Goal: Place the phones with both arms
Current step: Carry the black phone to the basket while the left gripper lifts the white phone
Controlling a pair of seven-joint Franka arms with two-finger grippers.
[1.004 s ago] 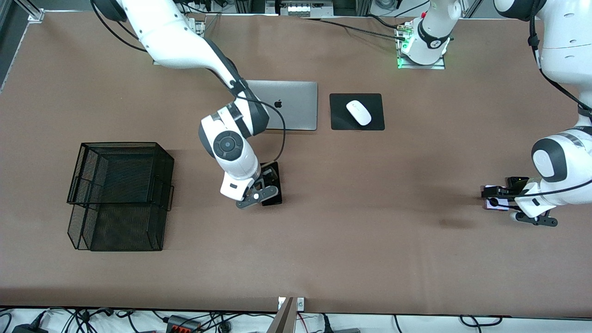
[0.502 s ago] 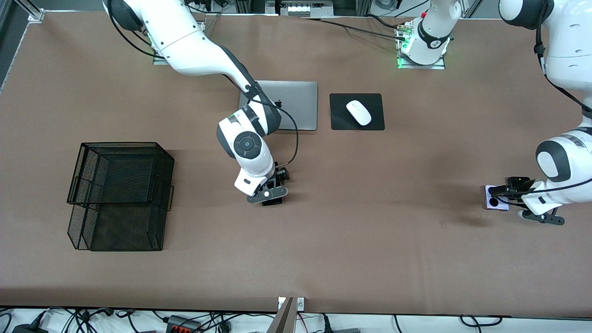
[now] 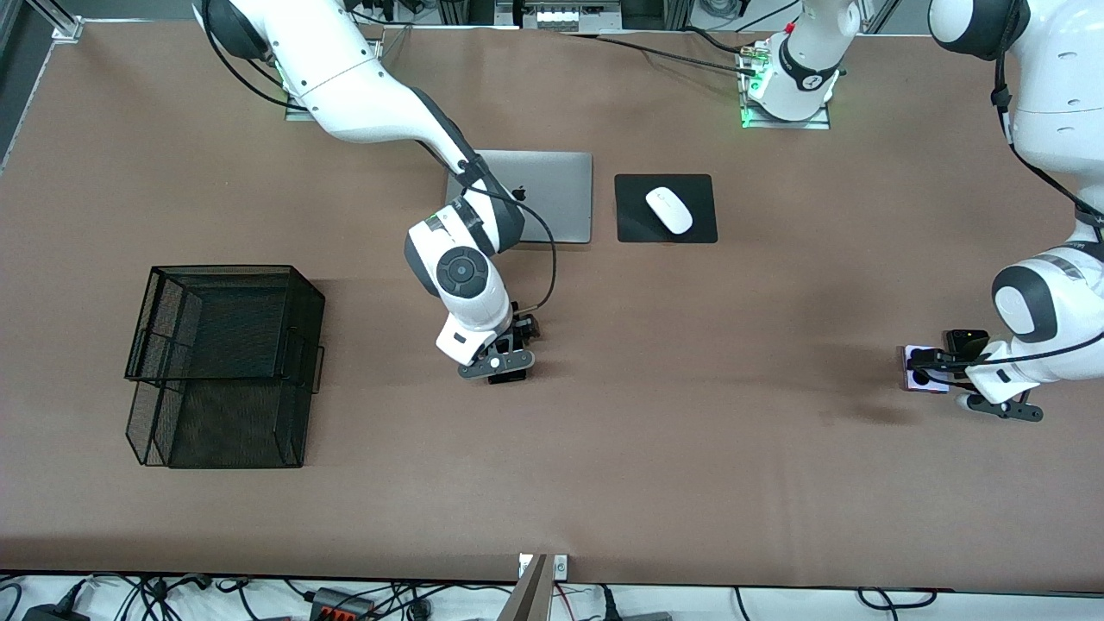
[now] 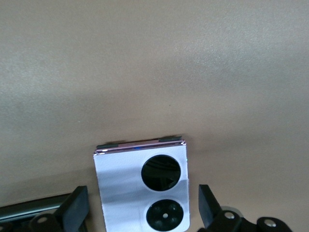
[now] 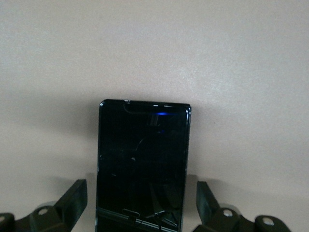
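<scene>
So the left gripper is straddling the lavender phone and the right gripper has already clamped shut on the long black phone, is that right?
Not quite. The right gripper is open: in the right wrist view its jaws stand apart on either side of the long black phone, with gaps showing. The left gripper does straddle the lavender phone, jaws also open, as the left wrist view shows.

We're looking at a big table (image 3: 776, 483) covered in plain brown matte material, lit pretty evenly from above with soft shadows. Along the top edge of the frame there's aluminium framing (image 3: 52, 21) and some cabling. Along the bottom edge we get a strip of pale floor (image 3: 776, 604) with a mess of black cables (image 3: 155, 595) and a power strip (image 3: 341, 601).
</scene>
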